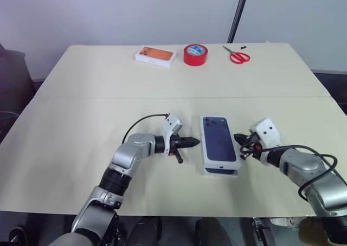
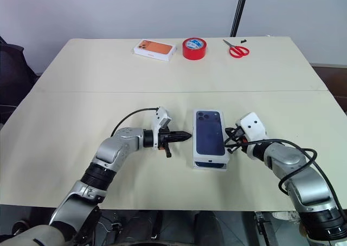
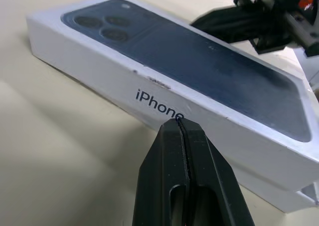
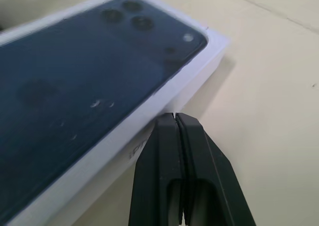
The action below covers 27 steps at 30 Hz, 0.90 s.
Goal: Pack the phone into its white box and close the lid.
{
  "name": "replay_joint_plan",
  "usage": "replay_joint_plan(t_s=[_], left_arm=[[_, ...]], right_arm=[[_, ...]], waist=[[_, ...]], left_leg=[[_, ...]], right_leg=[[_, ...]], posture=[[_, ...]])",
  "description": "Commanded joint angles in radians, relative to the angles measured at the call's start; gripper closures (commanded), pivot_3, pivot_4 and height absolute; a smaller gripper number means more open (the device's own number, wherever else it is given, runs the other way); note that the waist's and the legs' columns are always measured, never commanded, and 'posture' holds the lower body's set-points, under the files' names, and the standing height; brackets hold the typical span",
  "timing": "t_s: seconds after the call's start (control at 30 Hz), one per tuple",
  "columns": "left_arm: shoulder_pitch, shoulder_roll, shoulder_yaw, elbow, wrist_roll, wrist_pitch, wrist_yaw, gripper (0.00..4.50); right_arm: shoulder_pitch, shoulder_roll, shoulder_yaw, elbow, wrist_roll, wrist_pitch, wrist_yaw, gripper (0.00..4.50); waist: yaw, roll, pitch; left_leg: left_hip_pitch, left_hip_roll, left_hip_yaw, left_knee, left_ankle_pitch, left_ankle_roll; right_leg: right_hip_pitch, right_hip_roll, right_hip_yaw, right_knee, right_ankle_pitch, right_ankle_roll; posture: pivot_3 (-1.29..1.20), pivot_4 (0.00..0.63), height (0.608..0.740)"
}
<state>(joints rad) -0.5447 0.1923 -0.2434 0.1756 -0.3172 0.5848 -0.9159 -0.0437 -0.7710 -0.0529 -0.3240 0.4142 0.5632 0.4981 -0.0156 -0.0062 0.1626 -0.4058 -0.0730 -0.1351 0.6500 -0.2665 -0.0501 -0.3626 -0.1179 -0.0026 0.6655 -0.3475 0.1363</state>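
near edge of the desk (image 1: 70, 148), left to right: left hand (image 1: 194, 143), fingers pressed together with nothing between them, tip just beside the left long side of the lid (image 1: 219, 140); the lid, dark blue phone picture up, sits over the white box (image 3: 269, 193), whose near end peeks out along the lid's near short side; right hand (image 2: 232, 143), fingers likewise pressed together and empty, at the lid's right side. far edge, left to right: white box with orange phone picture (image 1: 156, 55), red tape roll (image 1: 195, 54), red-handled scissors (image 1: 237, 55).
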Motion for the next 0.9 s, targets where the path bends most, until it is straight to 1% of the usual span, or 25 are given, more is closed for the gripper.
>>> replay_joint_plan(t_s=[0.03,0.23,0.4,0.5,0.67,0.9], left_arm=[[0.008,0.013,0.015,-0.048,-0.020,0.008,-0.007,4.50],[0.025,0.007,-0.002,-0.051,-0.012,0.005,0.003,4.50],[0.009,-0.058,0.004,-0.043,-0.018,0.002,0.042,4.50],[0.000,-0.081,0.012,-0.051,-0.029,0.014,0.056,4.50],[0.013,-0.051,-0.017,-0.062,-0.001,0.002,0.030,4.50],[0.039,-0.009,-0.051,-0.127,-0.012,0.015,-0.010,4.50]], right_arm=[[0.016,-0.008,-0.024,-0.060,-0.016,-0.003,0.022,4.45],[0.048,-0.008,-0.019,-0.095,-0.033,0.001,0.060,4.45],[0.050,0.002,-0.036,-0.112,-0.024,0.020,0.080,4.45],[0.050,0.007,-0.039,-0.118,-0.028,0.027,0.086,4.45],[0.064,0.005,-0.044,-0.138,-0.032,0.015,0.110,4.45],[0.111,0.000,-0.074,-0.191,-0.027,-0.014,0.158,4.45]], waist=[[0.000,0.000,0.000],[-0.001,0.000,0.000],[0.002,0.000,0.000],[0.002,0.000,0.000],[0.001,0.000,0.000],[0.001,0.000,0.000]], left_leg=[[0.000,0.000,0.000,0.000,0.000,0.000],[0.000,0.000,0.000,0.000,0.000,0.000],[0.000,0.000,0.000,0.000,0.000,0.000],[0.000,0.000,0.000,0.000,0.000,0.000],[0.000,0.000,0.000,0.000,0.000,0.000],[0.000,0.000,0.000,0.000,0.000,0.000]], right_leg=[[0.000,0.000,0.000,0.000,0.000,0.000],[0.000,0.000,0.000,0.000,0.000,0.000],[0.000,0.000,0.000,0.000,0.000,0.000],[0.000,0.000,0.000,0.000,0.000,0.000],[0.000,0.000,0.000,0.000,0.000,0.000],[0.000,0.000,0.000,0.000,0.000,0.000]], posture=[[0.00,0.150,0.740],[0.00,0.150,0.740],[0.00,0.150,0.740],[0.00,0.150,0.740],[0.00,0.150,0.740],[0.00,0.150,0.740]])
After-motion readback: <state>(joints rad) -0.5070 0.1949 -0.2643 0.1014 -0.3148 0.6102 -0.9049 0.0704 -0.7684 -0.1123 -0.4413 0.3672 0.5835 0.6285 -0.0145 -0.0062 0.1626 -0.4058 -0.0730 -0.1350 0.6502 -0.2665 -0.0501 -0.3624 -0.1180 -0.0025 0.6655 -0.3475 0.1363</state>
